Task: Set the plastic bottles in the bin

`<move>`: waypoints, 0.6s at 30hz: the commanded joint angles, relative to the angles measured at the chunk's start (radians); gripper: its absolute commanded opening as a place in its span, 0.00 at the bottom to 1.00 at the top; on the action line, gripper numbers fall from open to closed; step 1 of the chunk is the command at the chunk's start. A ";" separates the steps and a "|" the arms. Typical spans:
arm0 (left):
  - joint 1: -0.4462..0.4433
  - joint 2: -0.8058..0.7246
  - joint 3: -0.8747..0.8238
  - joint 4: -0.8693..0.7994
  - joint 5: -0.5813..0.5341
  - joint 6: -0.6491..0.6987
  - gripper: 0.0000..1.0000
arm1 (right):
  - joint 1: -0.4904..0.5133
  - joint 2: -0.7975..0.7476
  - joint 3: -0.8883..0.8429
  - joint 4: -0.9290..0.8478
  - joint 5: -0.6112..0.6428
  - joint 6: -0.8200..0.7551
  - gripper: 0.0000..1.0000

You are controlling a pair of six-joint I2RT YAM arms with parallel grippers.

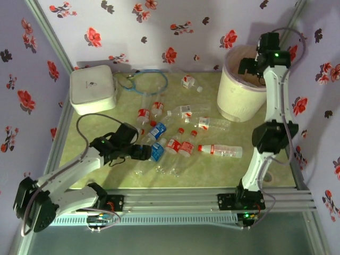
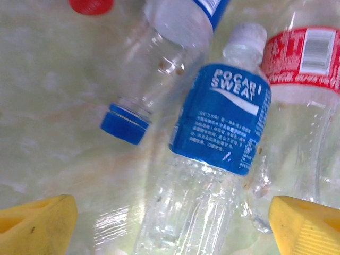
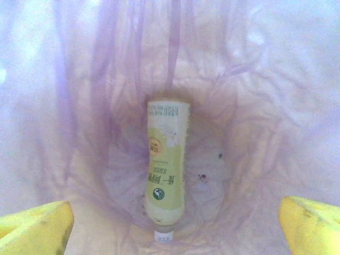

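Right gripper [image 1: 248, 66] hangs over the bin [image 1: 236, 101], at the table's far right corner; in its wrist view the right gripper [image 3: 172, 226] has yellow fingers [image 3: 34, 228] spread wide with nothing between them. Down inside, on the light purple liner [image 3: 265, 106], one bottle with a pale green label [image 3: 166, 170] lies with its white cap toward the camera. Left gripper [image 1: 149, 152] is low over the bottle cluster [image 1: 175, 143] mid-table. Its jaws are wide too, left gripper [image 2: 172, 226] straddling the lower body of the blue-labelled bottle [image 2: 223, 117] without touching it. Just beside that one lie a clear bottle with a blue cap [image 2: 125, 122] and a red-labelled bottle [image 2: 303, 58], which overlaps its edge. A red cap [image 2: 91, 5] sits at the top edge. Remaining plastic bottles lie scattered on the green table [image 1: 212, 178], one long one [image 1: 220, 151] near the right arm. White square box [image 1: 93, 87] and blue cable loop [image 1: 149, 82] sit at the far left.
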 commanded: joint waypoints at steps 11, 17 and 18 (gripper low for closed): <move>-0.126 0.218 0.015 -0.037 0.015 -0.037 0.78 | 0.017 -0.392 -0.503 0.412 -0.363 0.214 0.99; -0.133 0.288 0.016 -0.029 0.025 -0.024 0.63 | 0.032 -0.462 -0.632 0.465 -0.389 0.234 0.99; -0.133 0.299 0.024 -0.036 0.028 -0.016 0.61 | 0.034 -0.472 -0.646 0.472 -0.377 0.233 0.99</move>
